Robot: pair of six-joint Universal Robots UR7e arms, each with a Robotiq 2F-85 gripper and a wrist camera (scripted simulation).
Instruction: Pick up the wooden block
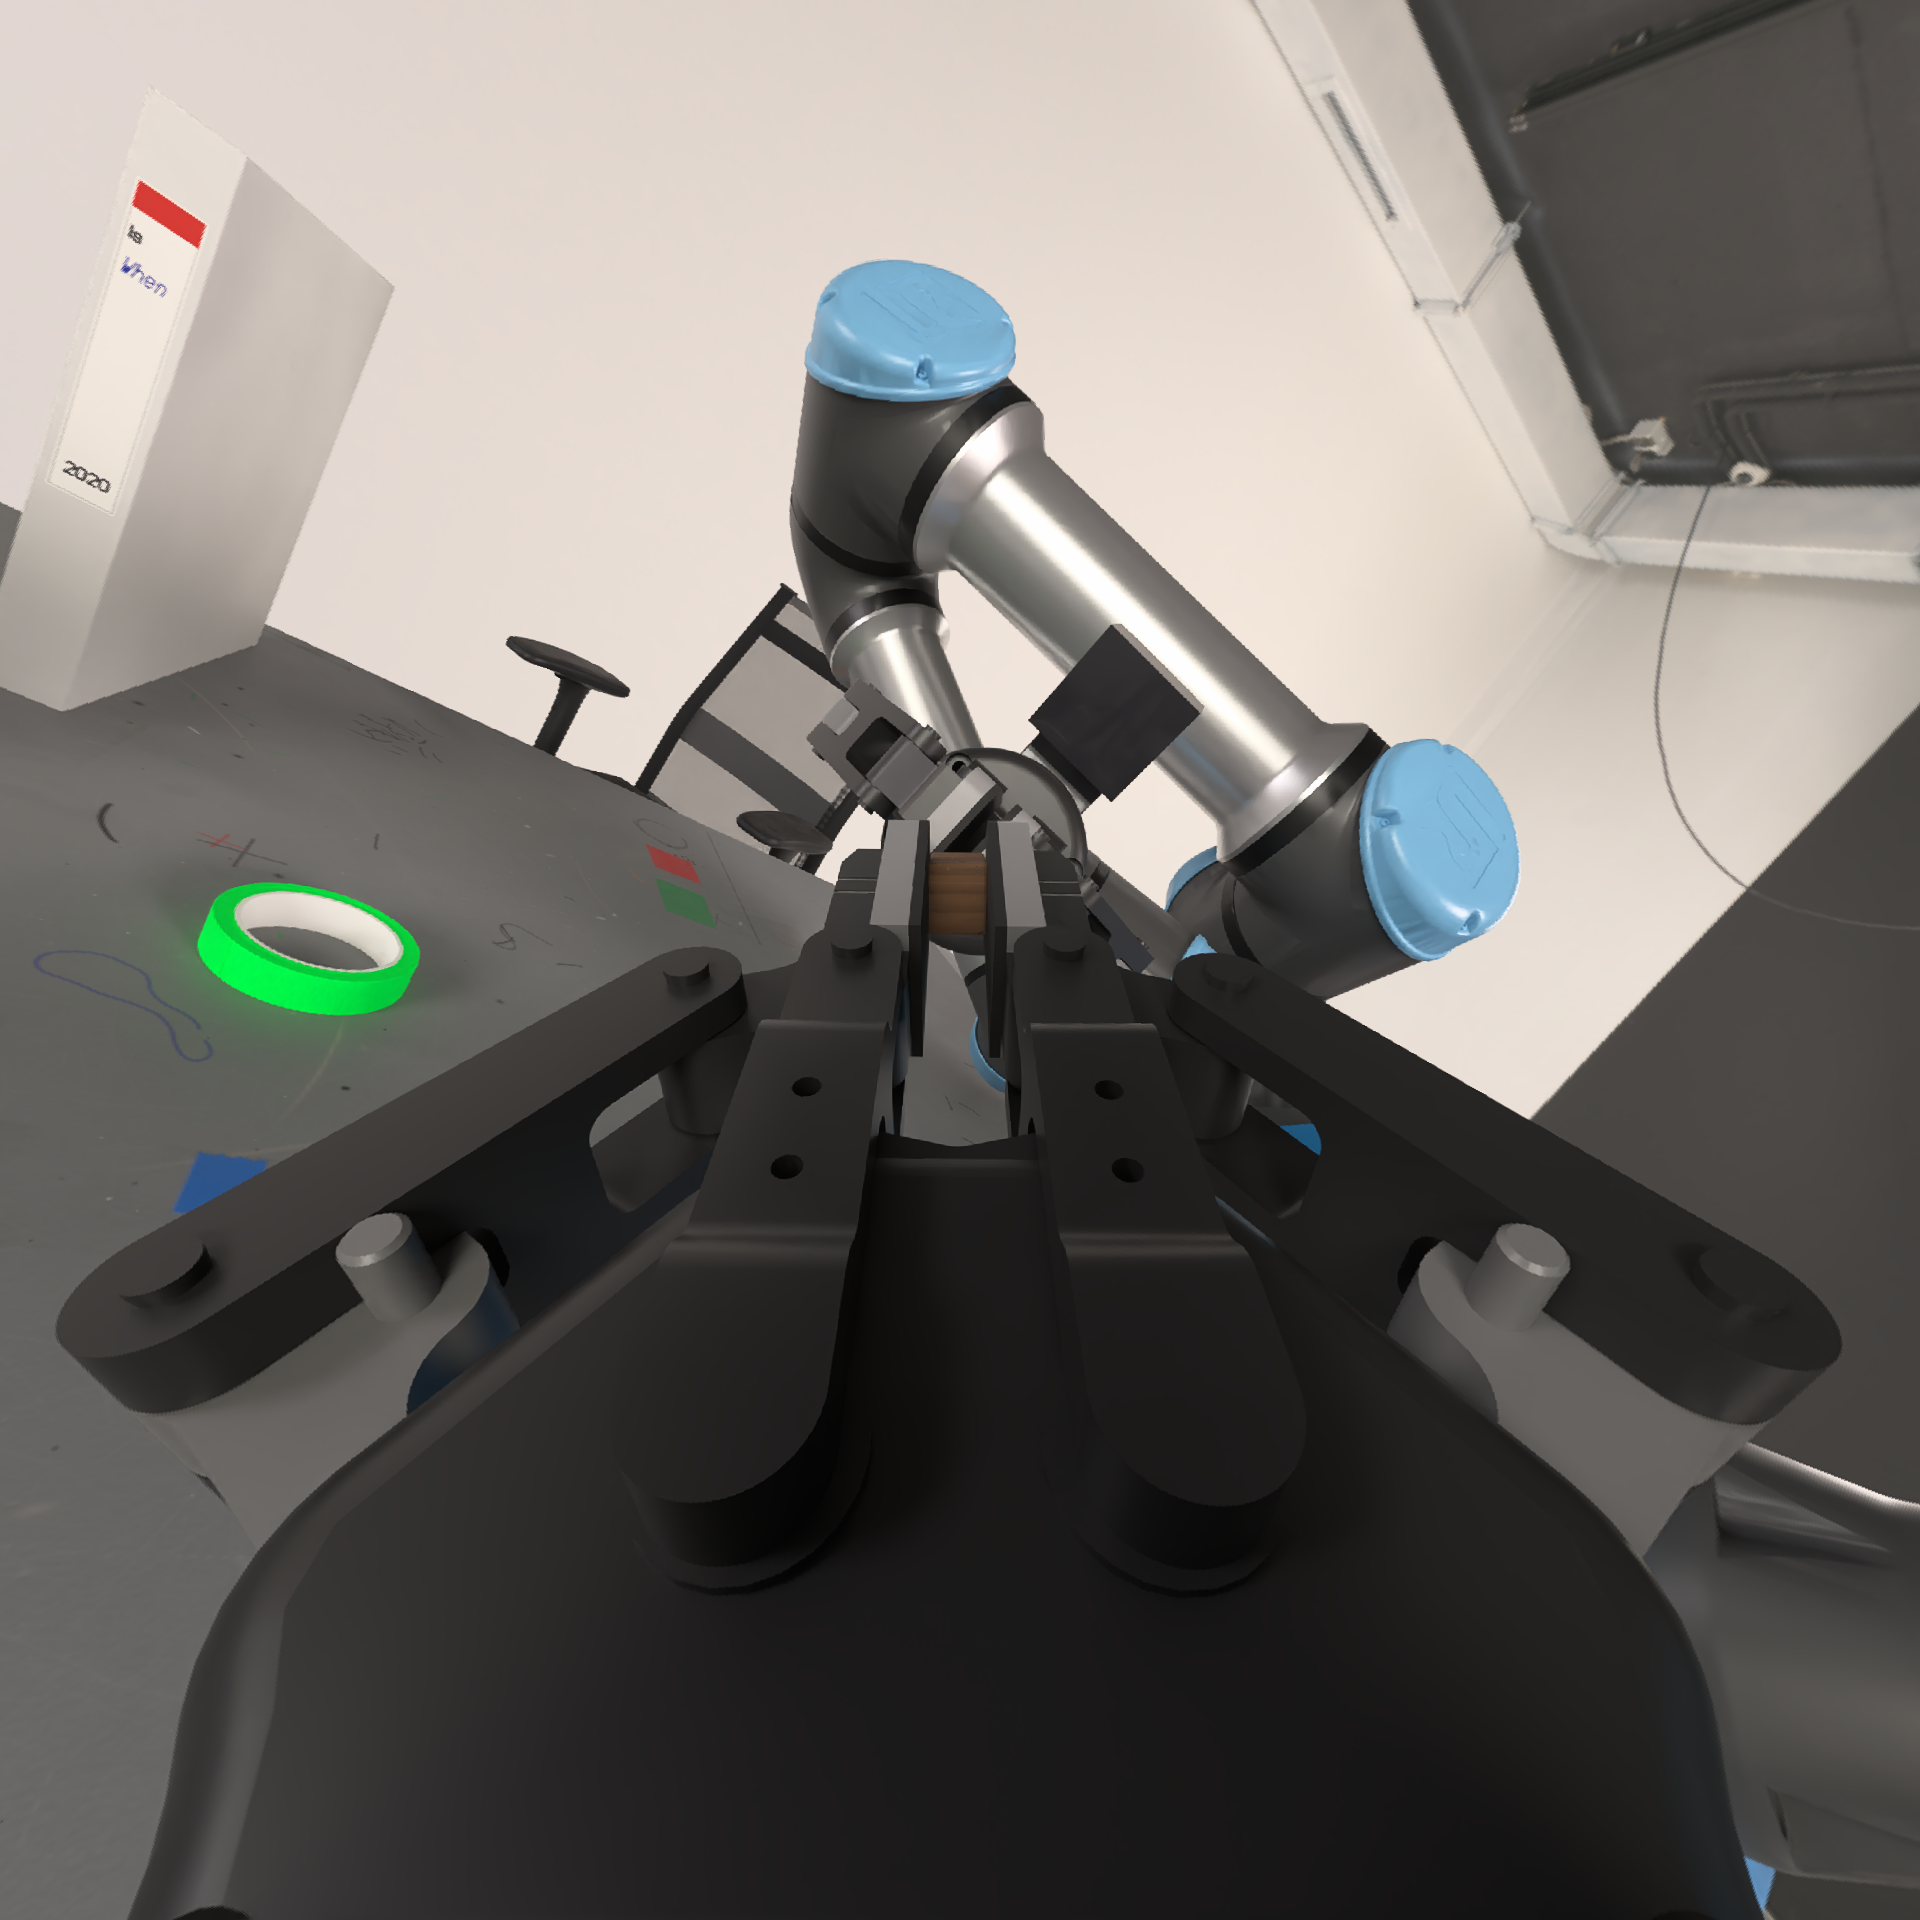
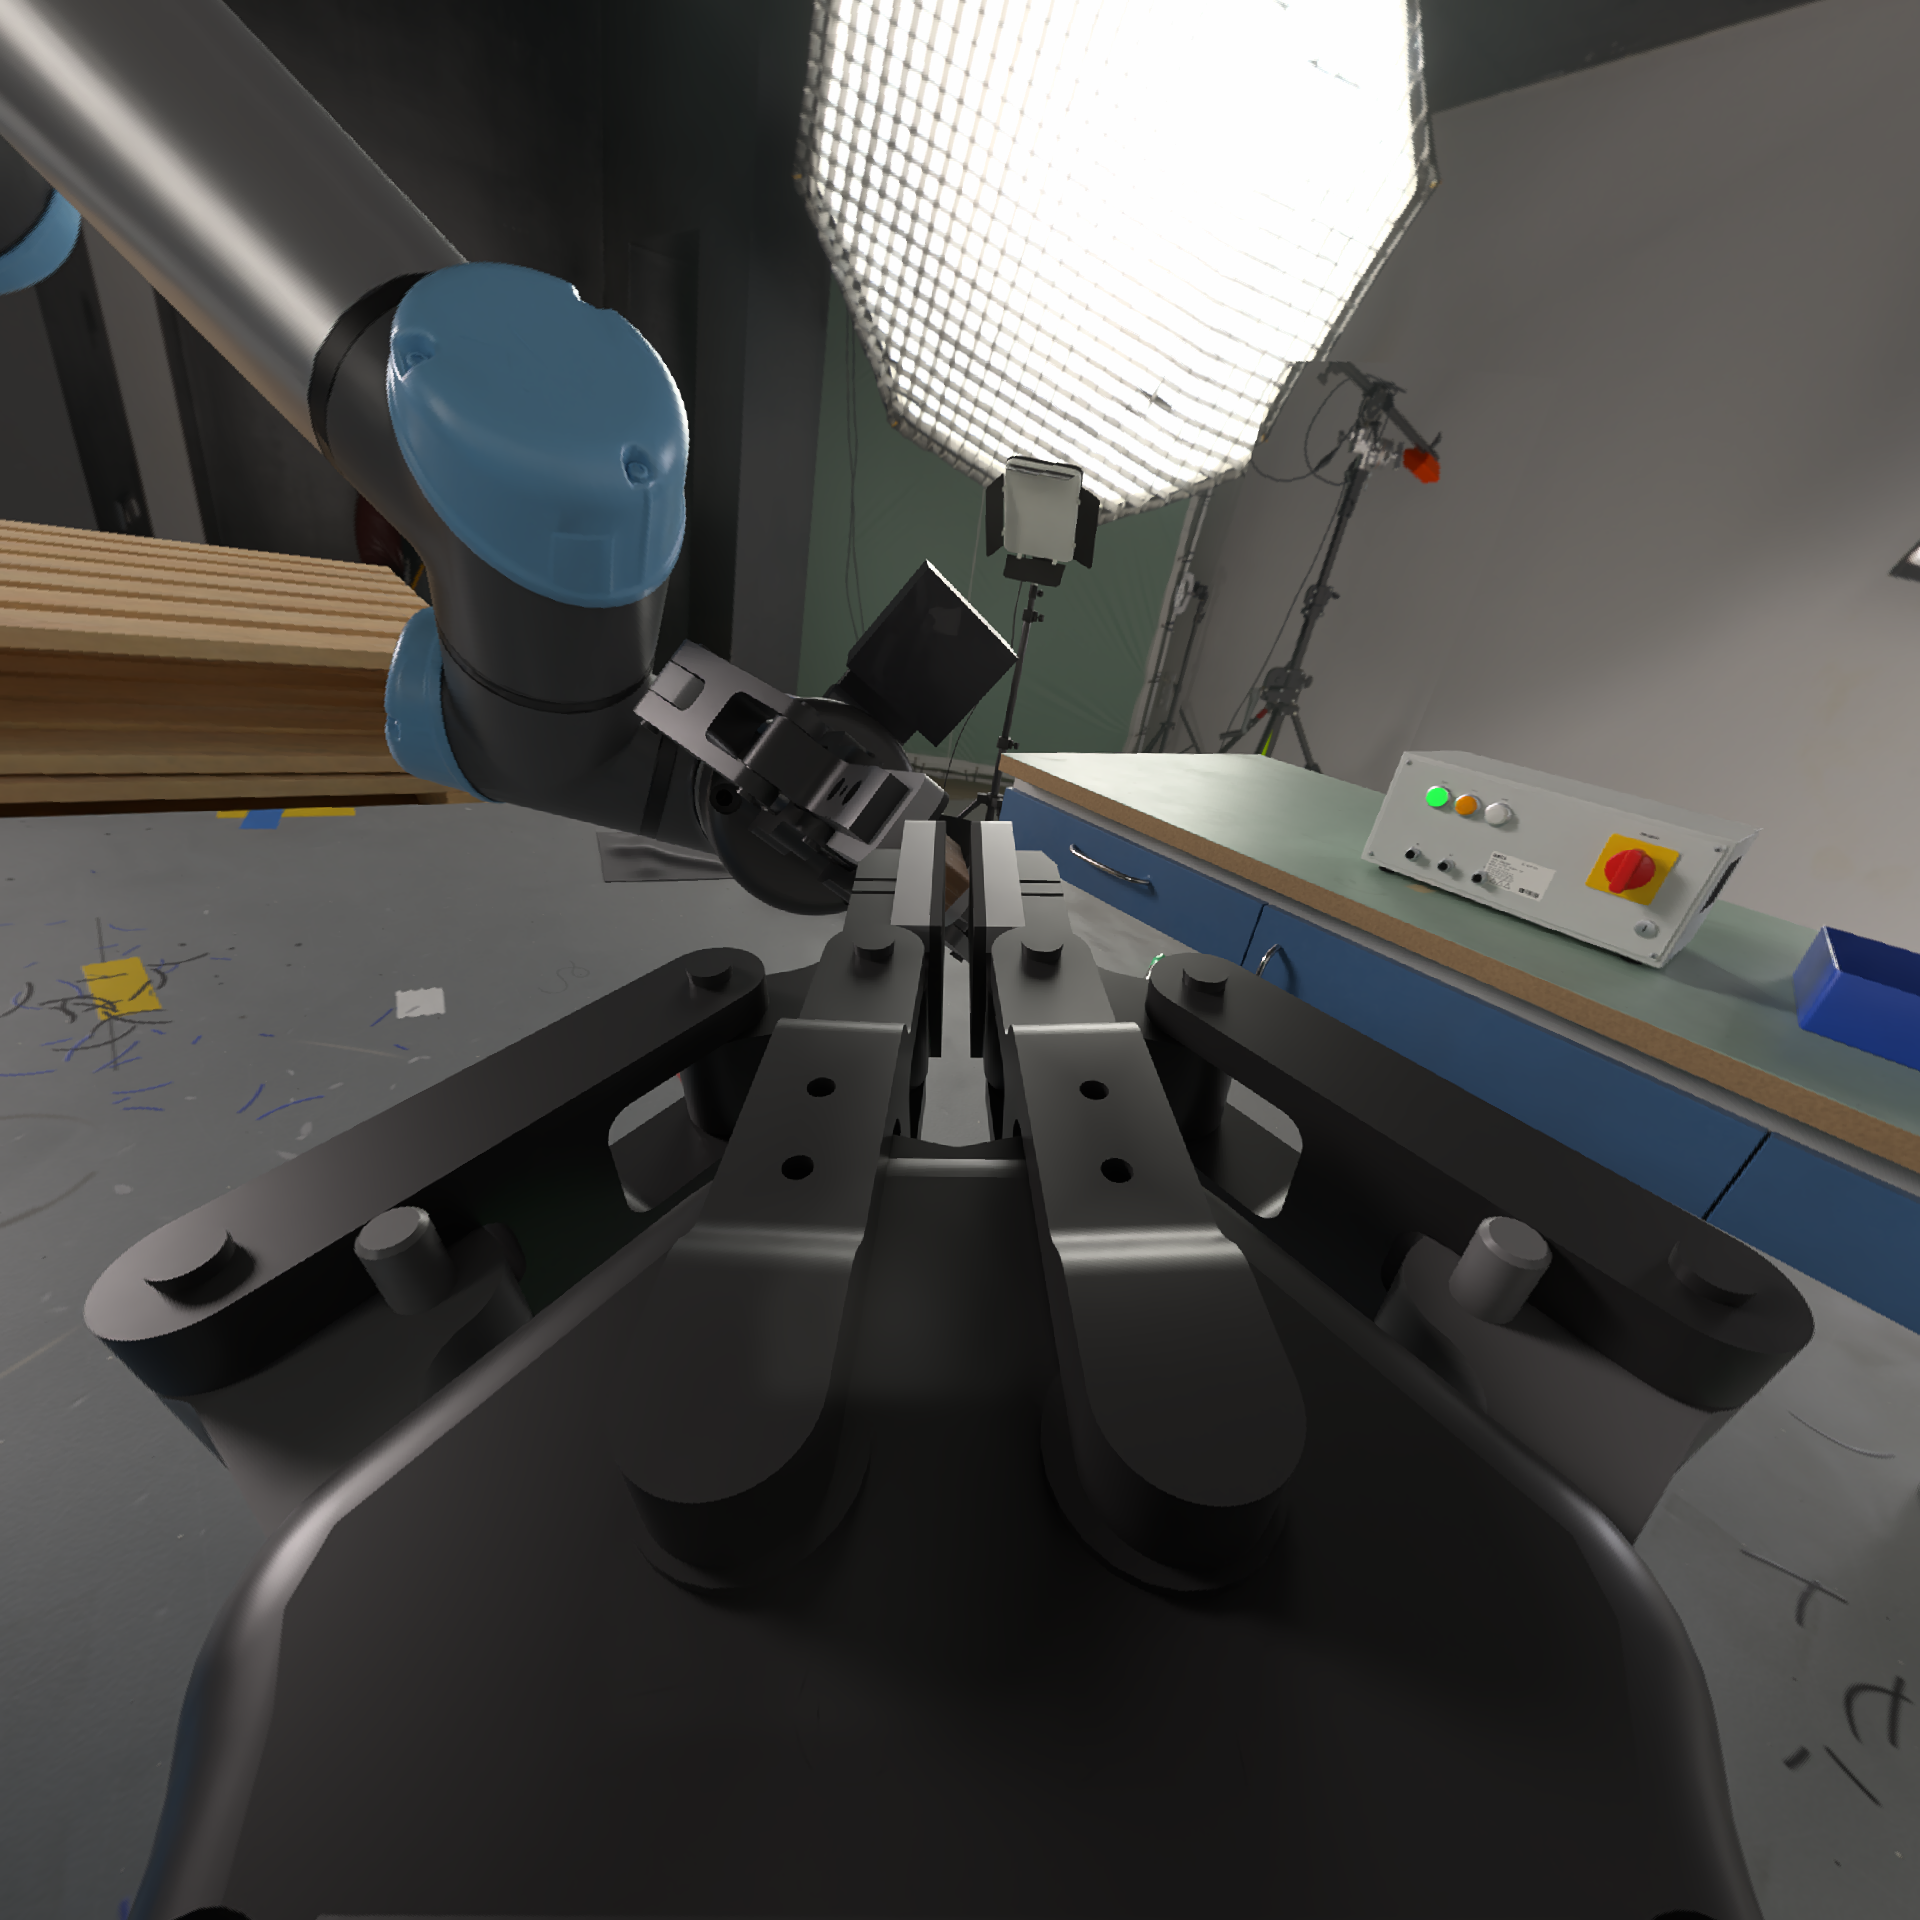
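Fingers of my left gripper [image 1: 957, 894] clamp the wooden block [image 1: 956, 896], off the table [image 1: 436, 810] | right gripper [image 2: 954, 883] nearly closed, a brown sliver between; hold unclear | green tape roll [image 1: 309, 948] at 9 o'clock | lettered white binder [image 1: 187, 405] at 10 o'clock

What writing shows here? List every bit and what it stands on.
White binder: spine label with a red bar, printed and handwritten words; not quoted.
Blue joint cap: raised logo.
Control box: small sticker, too small to read.
Table: pen scribbles, no words.
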